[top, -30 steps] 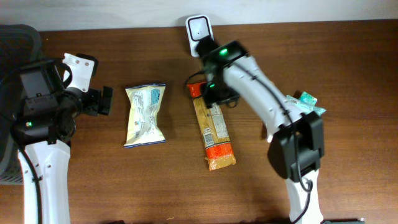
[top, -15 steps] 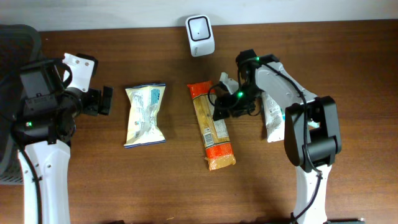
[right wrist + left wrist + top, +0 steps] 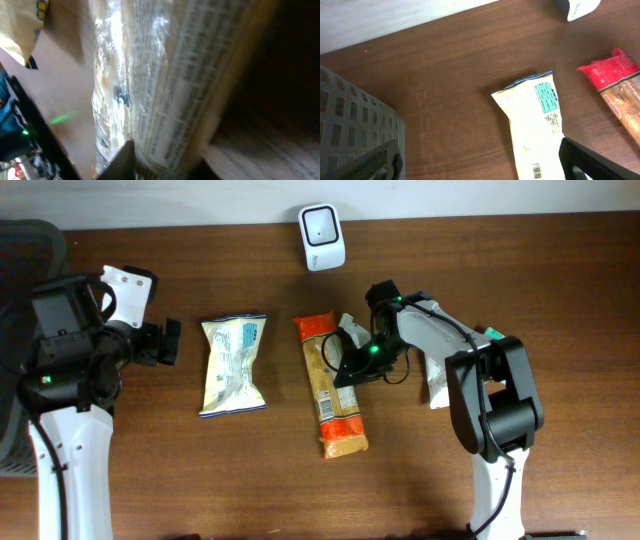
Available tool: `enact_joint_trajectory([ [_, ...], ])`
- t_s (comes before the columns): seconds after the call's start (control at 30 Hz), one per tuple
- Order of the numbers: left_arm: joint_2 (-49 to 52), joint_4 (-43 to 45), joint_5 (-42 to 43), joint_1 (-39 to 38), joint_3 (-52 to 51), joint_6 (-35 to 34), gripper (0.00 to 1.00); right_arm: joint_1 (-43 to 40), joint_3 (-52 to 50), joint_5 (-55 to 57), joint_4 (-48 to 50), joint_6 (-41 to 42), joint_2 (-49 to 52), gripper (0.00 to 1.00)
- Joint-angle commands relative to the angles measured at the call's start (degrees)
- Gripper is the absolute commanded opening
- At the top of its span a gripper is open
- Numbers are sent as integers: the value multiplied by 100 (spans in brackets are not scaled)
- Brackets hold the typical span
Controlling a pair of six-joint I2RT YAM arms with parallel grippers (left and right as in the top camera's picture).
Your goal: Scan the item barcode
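We start at the right fingers (image 3: 122, 165), which sit hard against the side of the long orange-and-tan plastic-wrapped packet (image 3: 330, 390). In the right wrist view the wrapper fills nearly the whole frame, blurred, with two dark fingertips low at its edge. We cannot tell from this whether they have actually clamped on the wrapper or only rest against it. From overhead, the packet lies flat on the dark brown wooden tabletop (image 3: 520, 260), just right of the frame's centre, its red end pointing up the frame. The left fingers (image 3: 585, 165) stand spread wide with nothing between them, hovering at the left of the frame above the pale yellow snack bag (image 3: 232, 365), whose barcode shows at the bottom edge of the left wrist view. The small white scanner (image 3: 320, 225) stands at the upper centre of the frame, well apart from both the packet and the bag. A white pouch (image 3: 438, 375) lies beneath the right arm, and a grey plastic basket (image 3: 350, 130) sits at the far left. We judge the task to be at its opening step. No item faces the scanner yet, so securing the packet, lifting it, turning its barcode toward the scanner and presenting it are all left to do.
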Motion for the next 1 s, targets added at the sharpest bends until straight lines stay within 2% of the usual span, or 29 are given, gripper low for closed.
enact_joint_trajectory([
  [0.0,-66,-13,0,13,15,92,99,76,-122,385,2,20,142,4],
  [0.13,-66,-28,0,13,15,90,99,66,-13,4,-87,118,50,4],
  [0.23,-66,-28,0,13,15,90,99,68,227,219,-199,398,-358,4],
  [0.37,-66,-28,0,13,15,90,99,179,979,2282,-1217,1296,-1093,4],
  [0.5,-66,-28,2,13,15,90,99,590,1530,4013,-2026,1934,-1226,4],
  [0.53,-66,-28,0,13,15,90,99,732,1530,4054,-2013,1932,-1226,4],
  [0.6,-66,-28,0,13,15,92,99,973,1528,3724,-1818,1891,-1220,4],
  [0.73,-66,-28,0,13,15,90,99,1038,1532,1768,-1296,1510,-1220,4],
  [0.97,-66,-28,0,13,15,90,99,138,1751,-1742,-1241,522,-1335,4],
])
